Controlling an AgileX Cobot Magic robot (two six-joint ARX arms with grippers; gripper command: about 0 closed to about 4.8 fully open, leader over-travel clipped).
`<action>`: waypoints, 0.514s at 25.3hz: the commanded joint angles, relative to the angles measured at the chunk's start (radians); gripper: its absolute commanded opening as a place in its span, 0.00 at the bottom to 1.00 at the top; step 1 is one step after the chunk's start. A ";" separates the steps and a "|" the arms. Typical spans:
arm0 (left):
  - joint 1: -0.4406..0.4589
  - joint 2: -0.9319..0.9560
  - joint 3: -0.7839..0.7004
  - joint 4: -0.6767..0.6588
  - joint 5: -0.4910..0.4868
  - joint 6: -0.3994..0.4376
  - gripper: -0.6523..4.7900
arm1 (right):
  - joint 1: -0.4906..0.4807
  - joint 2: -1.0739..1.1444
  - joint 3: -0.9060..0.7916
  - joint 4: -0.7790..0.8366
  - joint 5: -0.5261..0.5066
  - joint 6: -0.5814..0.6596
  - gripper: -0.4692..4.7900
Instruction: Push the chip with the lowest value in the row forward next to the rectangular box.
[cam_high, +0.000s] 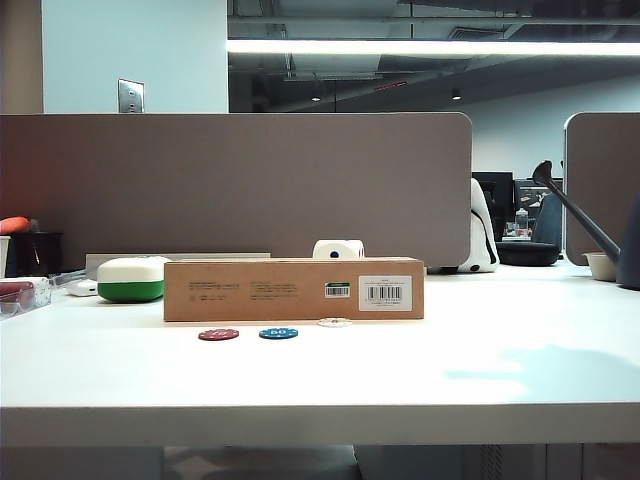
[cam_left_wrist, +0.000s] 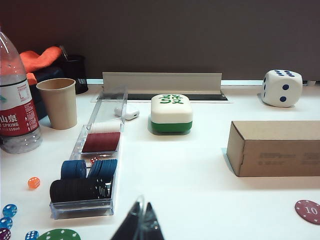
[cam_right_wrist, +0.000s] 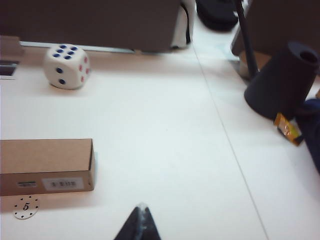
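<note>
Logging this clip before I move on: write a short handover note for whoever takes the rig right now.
Left gripper: shut, holding nothing, hovering over the table near the chip tray.
Right gripper: shut, holding nothing, moving high over the table.
White chip, marked 5: already forward of the row, lying close against the front of the rectangular box near its barcode label.
Red chip, marked 10, and blue chip: side by side, farther from the box.
Done: the push looks complete.
Left: probably nothing beyond retracting the arms.
</note>
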 joint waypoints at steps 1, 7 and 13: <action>0.000 0.000 0.004 0.006 0.003 0.001 0.11 | -0.109 -0.003 0.002 0.024 -0.138 -0.047 0.08; 0.000 0.000 0.004 0.007 0.003 0.001 0.11 | -0.263 -0.016 0.002 0.059 -0.208 -0.256 0.08; 0.000 0.000 0.004 0.006 0.003 0.001 0.11 | -0.417 -0.082 -0.042 0.117 -0.331 -0.371 0.08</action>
